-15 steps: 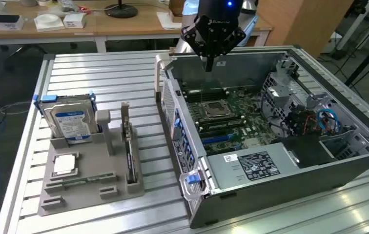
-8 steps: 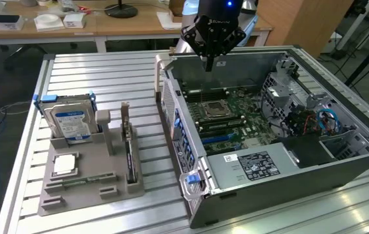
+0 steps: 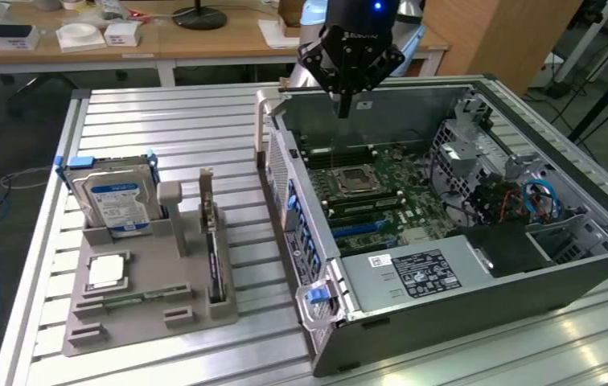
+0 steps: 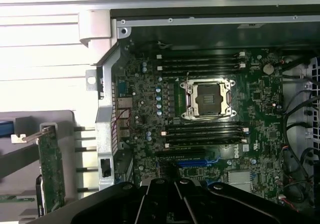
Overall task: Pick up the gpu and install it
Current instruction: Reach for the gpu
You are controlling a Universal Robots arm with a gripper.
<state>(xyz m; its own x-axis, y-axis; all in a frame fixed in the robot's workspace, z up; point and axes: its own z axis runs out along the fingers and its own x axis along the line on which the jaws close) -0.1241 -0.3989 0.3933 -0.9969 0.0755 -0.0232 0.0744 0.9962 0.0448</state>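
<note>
The gpu (image 3: 211,237) stands on edge in a slot of the grey holder (image 3: 149,310), its silver bracket pointing up. In the wrist view the gpu (image 4: 51,171) is a green card with its silver bracket beside the case wall. My gripper (image 3: 344,108) hangs over the back of the open computer case (image 3: 433,277), above the motherboard (image 3: 380,189), well apart from the gpu. Its fingers are shut together with nothing between them. In the wrist view my gripper (image 4: 175,184) sits over the board near the blue slot (image 4: 192,161).
A silver hard drive (image 3: 117,201) with a blue label stands in the holder's far end, and a small square chip (image 3: 105,272) lies flat in it. The case's side wall (image 3: 288,209) rises between holder and board. Cables (image 3: 535,201) fill the case's right side.
</note>
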